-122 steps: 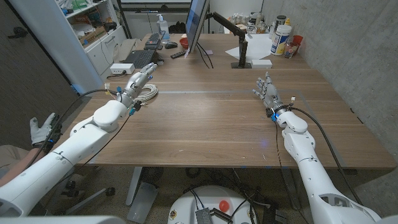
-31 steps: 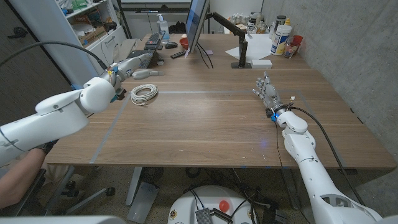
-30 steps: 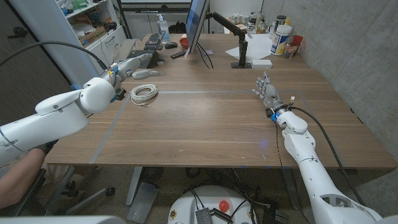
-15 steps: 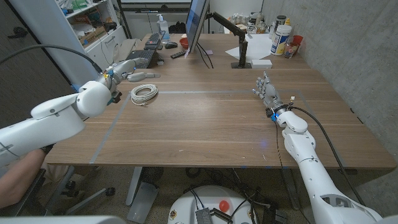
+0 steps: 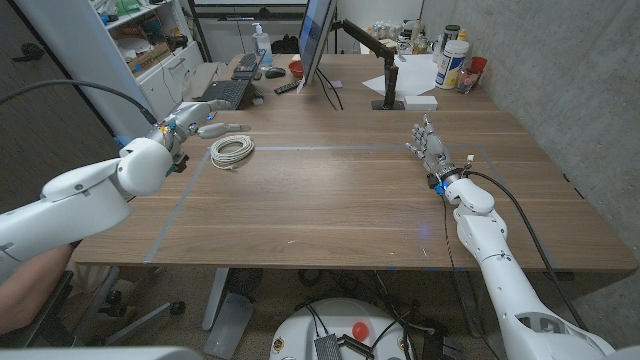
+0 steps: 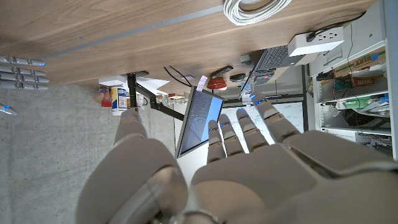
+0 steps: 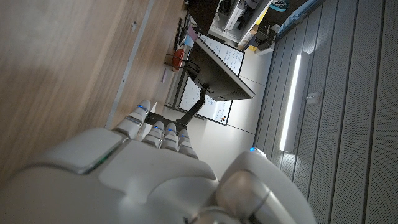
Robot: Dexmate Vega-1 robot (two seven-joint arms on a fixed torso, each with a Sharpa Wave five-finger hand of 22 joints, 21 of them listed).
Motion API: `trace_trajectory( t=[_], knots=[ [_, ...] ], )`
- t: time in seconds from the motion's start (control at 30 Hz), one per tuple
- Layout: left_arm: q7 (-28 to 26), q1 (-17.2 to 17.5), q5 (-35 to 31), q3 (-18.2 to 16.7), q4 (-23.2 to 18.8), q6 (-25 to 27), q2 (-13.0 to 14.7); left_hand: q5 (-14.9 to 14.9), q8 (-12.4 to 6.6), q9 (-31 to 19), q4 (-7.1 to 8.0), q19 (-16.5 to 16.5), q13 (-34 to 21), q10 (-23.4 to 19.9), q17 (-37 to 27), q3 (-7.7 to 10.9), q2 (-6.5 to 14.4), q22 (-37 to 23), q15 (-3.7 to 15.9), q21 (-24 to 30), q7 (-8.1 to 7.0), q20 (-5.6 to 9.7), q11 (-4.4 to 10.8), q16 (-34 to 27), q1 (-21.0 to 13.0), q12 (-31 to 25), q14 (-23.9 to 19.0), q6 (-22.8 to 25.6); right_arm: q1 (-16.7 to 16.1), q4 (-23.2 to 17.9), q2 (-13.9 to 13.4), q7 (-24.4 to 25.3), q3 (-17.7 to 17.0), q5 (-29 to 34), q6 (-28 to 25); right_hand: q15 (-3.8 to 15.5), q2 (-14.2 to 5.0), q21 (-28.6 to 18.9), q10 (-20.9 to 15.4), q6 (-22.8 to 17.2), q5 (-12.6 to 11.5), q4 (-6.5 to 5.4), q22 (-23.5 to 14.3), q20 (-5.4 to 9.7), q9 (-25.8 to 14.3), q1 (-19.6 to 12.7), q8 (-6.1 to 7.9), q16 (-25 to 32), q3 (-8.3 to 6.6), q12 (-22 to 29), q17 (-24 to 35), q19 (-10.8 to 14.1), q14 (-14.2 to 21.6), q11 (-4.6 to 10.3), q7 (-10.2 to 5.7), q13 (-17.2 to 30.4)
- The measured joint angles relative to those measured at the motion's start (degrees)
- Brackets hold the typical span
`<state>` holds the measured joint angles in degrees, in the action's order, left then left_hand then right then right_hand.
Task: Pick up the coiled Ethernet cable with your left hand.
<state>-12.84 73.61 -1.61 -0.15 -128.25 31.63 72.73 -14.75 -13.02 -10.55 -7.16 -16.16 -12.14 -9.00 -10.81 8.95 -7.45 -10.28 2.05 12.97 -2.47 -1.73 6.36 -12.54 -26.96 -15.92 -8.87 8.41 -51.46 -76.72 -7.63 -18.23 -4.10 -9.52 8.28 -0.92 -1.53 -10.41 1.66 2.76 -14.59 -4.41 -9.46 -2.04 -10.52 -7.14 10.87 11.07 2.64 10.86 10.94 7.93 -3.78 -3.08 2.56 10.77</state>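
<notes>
The coiled white Ethernet cable lies on the wooden table at its far left; the left wrist view also catches the coil. My left hand hovers raised just left of the coil and slightly behind it, apart from it, fingers extended and spread with nothing in them. My right hand stands at the right side of the table, fingers straight and pointing away, holding nothing.
A monitor on a stand, a keyboard, a remote, a white box and bottles crowd the far edge. A concrete wall runs along the right. Shelving stands at the far left.
My left arm has swung off the coil, lifted and drifted outward to the left, its hand now a little nearer the coil's left side than half a second ago. The right arm is still.
</notes>
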Motion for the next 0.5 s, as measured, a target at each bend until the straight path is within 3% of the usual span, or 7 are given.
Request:
trace_trajectory(
  t=[0.5],
  knots=[
    [4.24,0.47,2.75,-2.62,0.06,6.06,-0.09,-0.16,0.0,-0.27,0.05,-0.32,0.01,-0.59,0.01,-0.05,0.0,0.01,0.02,0.0,0.01,-0.33,-0.01,-0.46,0.0,0.0,-0.58,0.62,0.05,0.23,-0.13,-0.14,0.19,0.01,0.0,0.0,0.0,0.0,0.0,0.0,0.0,0.23,0.0,0.0,0.0,0.0,0.0,0.0,0.25,0.0,0.0,0.0,0.0,0.0,0.0,0.0]
  ],
)
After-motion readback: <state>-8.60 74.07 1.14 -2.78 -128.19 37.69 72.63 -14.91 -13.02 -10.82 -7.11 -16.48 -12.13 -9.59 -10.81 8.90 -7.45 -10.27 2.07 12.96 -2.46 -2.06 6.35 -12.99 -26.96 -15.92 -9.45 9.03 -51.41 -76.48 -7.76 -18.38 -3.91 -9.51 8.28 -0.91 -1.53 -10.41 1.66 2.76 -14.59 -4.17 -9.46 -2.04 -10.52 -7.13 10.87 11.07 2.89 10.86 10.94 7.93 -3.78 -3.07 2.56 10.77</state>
